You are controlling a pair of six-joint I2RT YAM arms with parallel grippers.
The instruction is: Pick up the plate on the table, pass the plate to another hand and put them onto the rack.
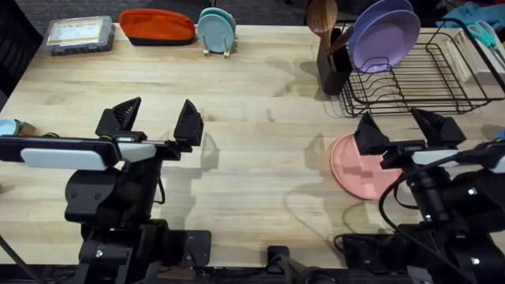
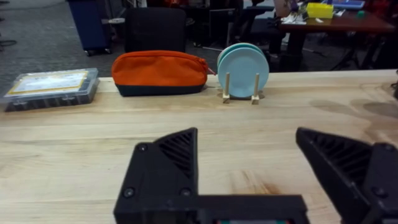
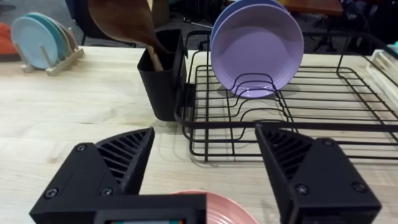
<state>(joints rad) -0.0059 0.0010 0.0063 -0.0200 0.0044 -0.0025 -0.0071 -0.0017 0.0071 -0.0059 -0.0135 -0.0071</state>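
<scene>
A round salmon-pink plate (image 1: 353, 168) lies flat on the pale butcher-block table (image 1: 260, 150), near the black wire rack (image 1: 426, 75), beneath the right gripper (image 1: 409, 130), fingers spread. The left gripper (image 1: 156, 122), also spread, hovers over open tabletop.

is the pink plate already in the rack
No, the pink plate lies flat on the table, in front of the rack.
</scene>
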